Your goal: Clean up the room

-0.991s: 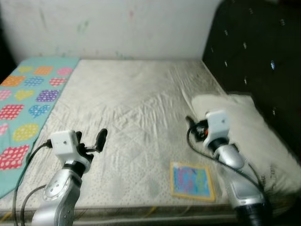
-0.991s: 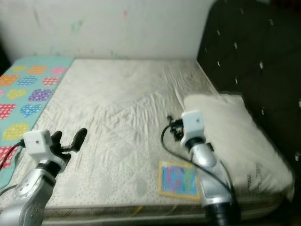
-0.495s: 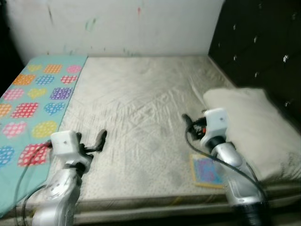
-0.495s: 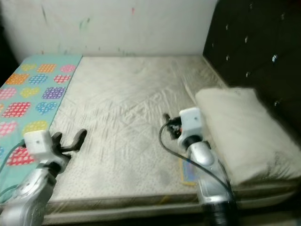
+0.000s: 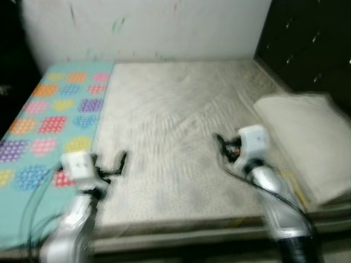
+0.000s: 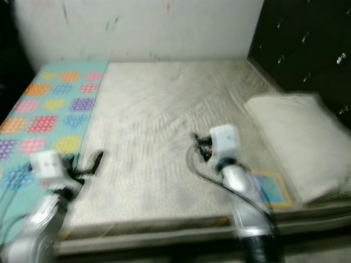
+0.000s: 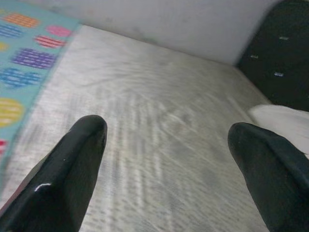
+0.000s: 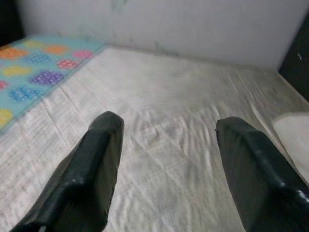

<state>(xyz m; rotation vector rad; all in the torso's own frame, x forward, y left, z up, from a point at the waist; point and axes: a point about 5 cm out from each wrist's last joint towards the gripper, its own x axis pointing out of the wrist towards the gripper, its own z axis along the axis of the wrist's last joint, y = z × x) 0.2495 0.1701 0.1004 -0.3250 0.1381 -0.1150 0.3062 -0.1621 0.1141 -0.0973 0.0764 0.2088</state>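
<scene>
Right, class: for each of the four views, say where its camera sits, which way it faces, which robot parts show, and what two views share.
Left eye view: on the head, facing forward and down at the bed; both arms show, left gripper and right gripper.
Right eye view: the other eye, same scene, plus a small picture book beside the pillow.
Left wrist view: along its open fingers toward the wall.
Right wrist view: along its open fingers.
Shared: both wrist views show the heart-patterned blanket.
</scene>
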